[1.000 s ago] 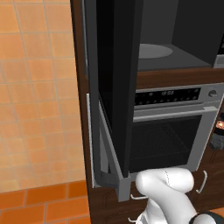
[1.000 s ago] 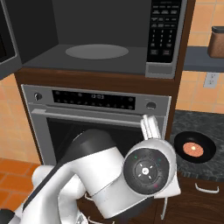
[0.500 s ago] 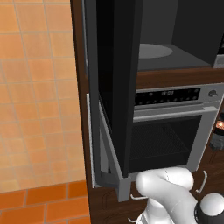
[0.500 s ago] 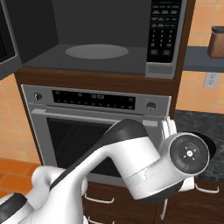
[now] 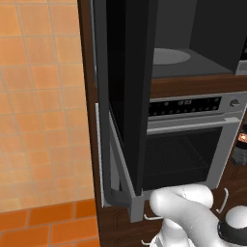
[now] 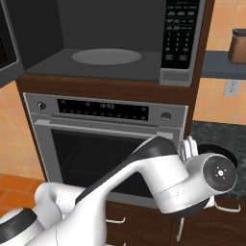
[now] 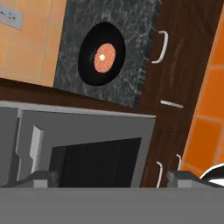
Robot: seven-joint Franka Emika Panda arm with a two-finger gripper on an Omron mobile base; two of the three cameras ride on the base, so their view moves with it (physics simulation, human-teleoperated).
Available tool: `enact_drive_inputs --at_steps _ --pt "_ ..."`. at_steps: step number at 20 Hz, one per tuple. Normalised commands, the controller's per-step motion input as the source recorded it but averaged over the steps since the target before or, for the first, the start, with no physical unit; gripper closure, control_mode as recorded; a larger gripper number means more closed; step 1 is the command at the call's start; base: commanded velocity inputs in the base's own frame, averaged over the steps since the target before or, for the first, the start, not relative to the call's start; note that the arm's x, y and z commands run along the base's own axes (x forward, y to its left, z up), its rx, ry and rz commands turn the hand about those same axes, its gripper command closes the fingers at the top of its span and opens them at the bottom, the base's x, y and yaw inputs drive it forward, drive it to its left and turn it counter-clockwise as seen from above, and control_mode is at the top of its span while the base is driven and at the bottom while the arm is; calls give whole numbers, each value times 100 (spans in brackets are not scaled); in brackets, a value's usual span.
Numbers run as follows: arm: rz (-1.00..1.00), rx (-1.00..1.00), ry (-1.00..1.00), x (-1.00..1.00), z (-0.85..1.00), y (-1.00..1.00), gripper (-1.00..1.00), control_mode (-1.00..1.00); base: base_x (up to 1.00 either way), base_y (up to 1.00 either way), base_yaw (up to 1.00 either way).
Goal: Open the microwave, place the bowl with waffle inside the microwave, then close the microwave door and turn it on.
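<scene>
Microwave (image 6: 110,53) sits built in above the silver oven (image 6: 108,144), and it's the landmark here. Microwave door (image 5: 128,91) is swung wide open, standing edge-on at the microwave's left side and hanging down past the oven's front in the left base view. Inside the microwave the grey cavity shows its round turntable plate (image 6: 106,56) with nothing on it; keypad panel (image 6: 178,38) runs down the microwave's right side. Bowl (image 7: 101,54) w/ the waffle (image 7: 104,57) in its middle is not in the microwave: it rests on the dark speckled worktop (image 7: 131,57), below and to the right of the microwave, just beside the oven. In the right base view a bit of the bowl's dark rim peeks out behind the arm's wrist, on the worktop right of the oven. Arm reaches low across the oven front toward that worktop side. Claw (image 7: 111,179) is spread wide w/ nothing between its tips, which rise at the bottom of the hand view; it's well apart from the bowl, not touching it. Dark wood cabinets (image 7: 183,65) w/ pale handles lie next to the worktop, and orange wall tiles (image 5: 43,96) left of the microwave door.
</scene>
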Motion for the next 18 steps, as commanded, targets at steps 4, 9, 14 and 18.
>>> enact_drive_inputs --at_steps 4,9,14,18 --pt "7 4 9 35 -57 -27 -100 -100 0 0 0" --pt "6 10 4 33 -26 -38 -100 -100 0 0 0" --pt "3 14 2 41 -3 -49 -100 -100 0 0 0" --pt "1 9 6 38 -27 -49 -100 -100 0 0 0"
